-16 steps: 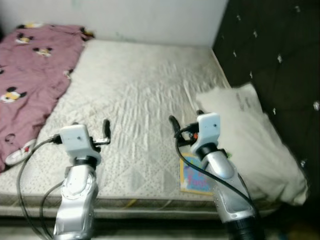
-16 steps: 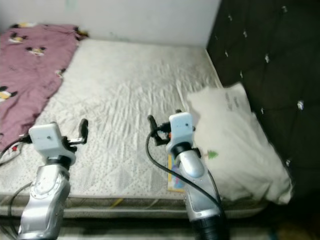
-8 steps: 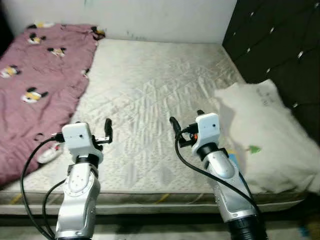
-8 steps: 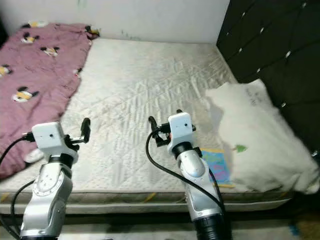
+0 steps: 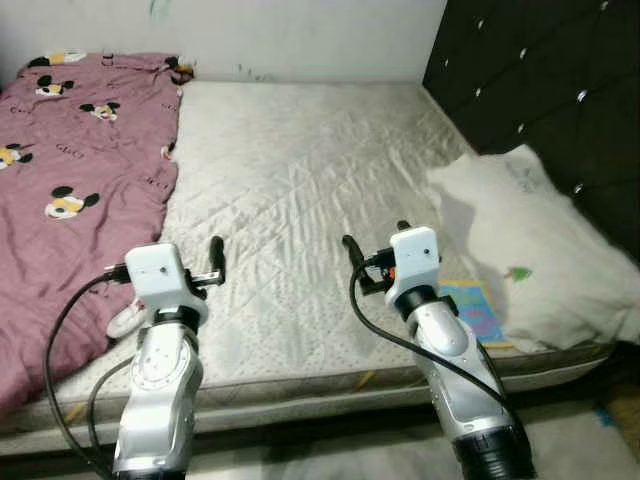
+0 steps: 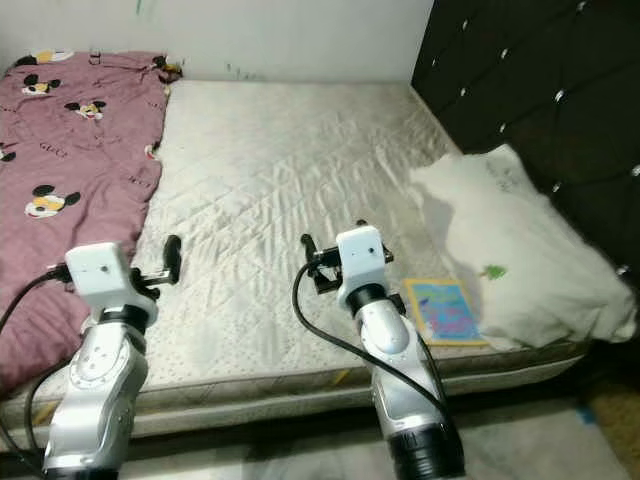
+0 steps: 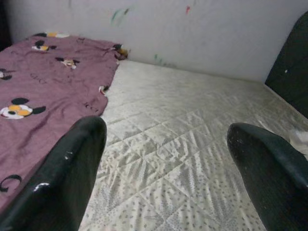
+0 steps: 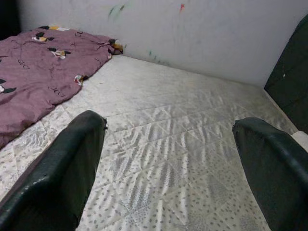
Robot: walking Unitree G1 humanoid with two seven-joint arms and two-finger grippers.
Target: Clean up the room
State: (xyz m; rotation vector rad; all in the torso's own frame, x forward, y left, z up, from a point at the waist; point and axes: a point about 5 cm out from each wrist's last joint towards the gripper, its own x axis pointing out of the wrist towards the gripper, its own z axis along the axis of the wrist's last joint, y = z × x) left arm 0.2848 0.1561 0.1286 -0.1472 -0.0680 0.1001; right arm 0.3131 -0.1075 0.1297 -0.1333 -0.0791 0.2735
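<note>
A bare quilted mattress [image 5: 300, 170] lies in front of me. A purple blanket with cartoon mice [image 5: 70, 150] covers its left side and hangs over the near edge. On the right, by the dark padded headboard [image 5: 540, 90], rests a white pillow [image 5: 520, 240]. A colourful thin book [image 5: 475, 310] lies flat at the mattress's near right corner, beside my right forearm. My left gripper [image 5: 208, 268] and right gripper [image 5: 375, 245] hover over the near part of the mattress, both open and holding nothing. A small white item [image 5: 125, 320] peeks out by the blanket's edge.
A white wall [image 5: 300, 35] with small paint marks closes off the far side of the bed. The headboard runs along the right. Bare floor [image 5: 330, 450] shows below the mattress's near edge, between my arms.
The camera has shifted, so more of the blanket and the whole book now show. Both arms keep the same pose, with fingers spread as before.
</note>
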